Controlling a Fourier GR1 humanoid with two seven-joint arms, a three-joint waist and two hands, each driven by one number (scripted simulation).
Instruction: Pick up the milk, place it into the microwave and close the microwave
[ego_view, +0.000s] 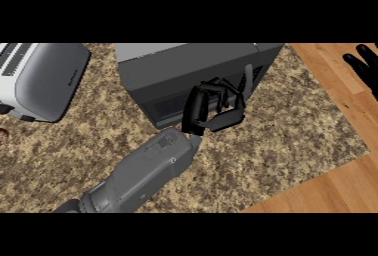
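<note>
The microwave (196, 70) blocked twelve o'clock, the left hand (214, 107) against its front; the toaster (40, 80) closed off ten o'clock; bare counter (288, 140) lay open from three to six o'clock.

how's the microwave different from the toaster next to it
The microwave is dark grey; the toaster is white and silver-grey with slots on top. The microwave sits mid-counter with the left hand at its front; the toaster is cut off by the view's left edge, untouched. Both stand on the speckled counter.
</note>
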